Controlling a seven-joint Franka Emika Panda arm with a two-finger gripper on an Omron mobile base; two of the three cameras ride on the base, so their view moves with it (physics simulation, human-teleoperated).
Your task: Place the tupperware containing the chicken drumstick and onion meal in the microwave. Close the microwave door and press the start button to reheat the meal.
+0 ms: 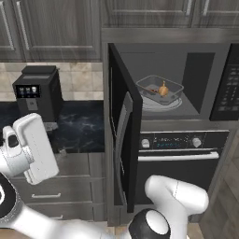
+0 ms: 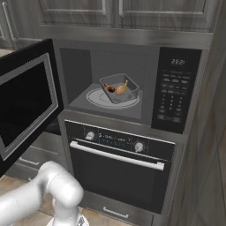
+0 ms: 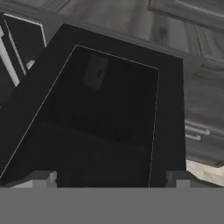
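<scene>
Tupperware (image 1: pixel 159 90) is already sitting inside the microwave (image 2: pixel 128 84), on the white turntable (image 2: pixel 99 98), roughly in the middle of the cavity. You can see the drumstick (image 2: pixel 109 88) and the onion (image 1: pixel 163 89) in it, side by side. Keypad (image 2: pixel 173 90) is on the microwave's right, and the door (image 2: pixel 26 103) is swung wide open out to the left, hinged on that side. Right below the microwave is the black oven (image 2: pixel 121 172) with its knobs. Off to the left of the microwave there's a coffee machine (image 1: pixel 38 93) on the dark counter (image 1: pixel 81 126). Gripper (image 3: pixel 111 179) is still a clear gap away from the door's dark glass, jaws spread about as wide as they go, holding nothing.
</scene>
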